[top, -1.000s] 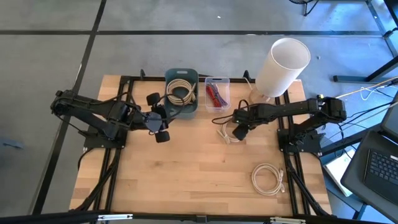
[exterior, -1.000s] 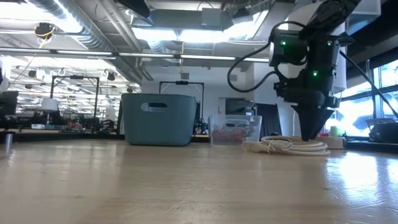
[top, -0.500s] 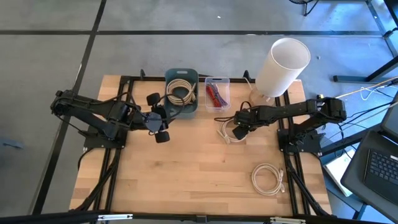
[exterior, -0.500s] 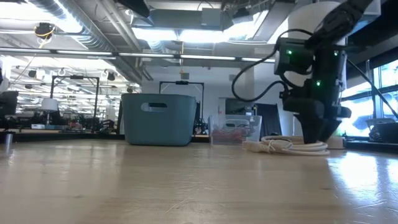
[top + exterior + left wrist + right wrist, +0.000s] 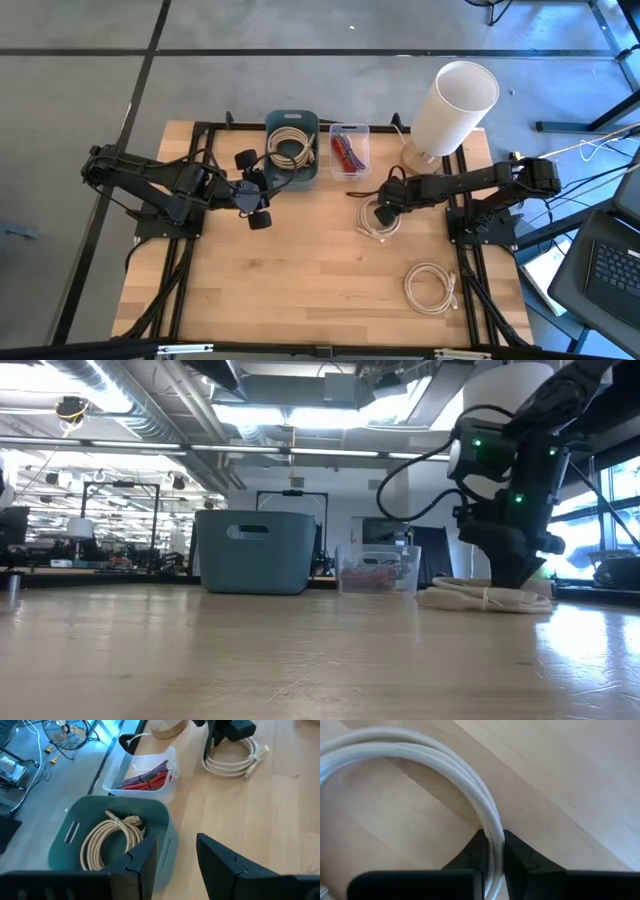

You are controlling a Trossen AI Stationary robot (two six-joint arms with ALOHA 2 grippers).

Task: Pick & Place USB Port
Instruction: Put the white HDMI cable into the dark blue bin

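A white coiled cable (image 5: 376,216) lies flat on the wooden table, right of centre. My right gripper (image 5: 386,206) points steeply down onto it and is shut on its strands (image 5: 492,851). In the low view the gripper (image 5: 516,582) stands on the coil (image 5: 480,598). My left gripper (image 5: 262,195) hovers open beside the teal bin (image 5: 292,150), with nothing between its fingers (image 5: 175,855). The bin holds a beige coiled cable (image 5: 114,840). My right gripper pinches the coil's bundled strands (image 5: 491,831) between its two fingers (image 5: 521,859), on the curved part of the loop. The fingers come from above, pointing steeply down, and lie across the strands. The coil rests flat on the table.
A clear box (image 5: 349,150) with red pieces stands right of the teal bin. A tall white cylinder (image 5: 455,105) stands at the far right. A second white coiled cable (image 5: 432,288) lies near the front right. Bare wood stretches across the table's middle and near left.
My right gripper has sunk onto the white coil, rolled a little at the wrist and shut on its strands. The coil has slid slightly toward the table's right edge and stays flat on the wood.
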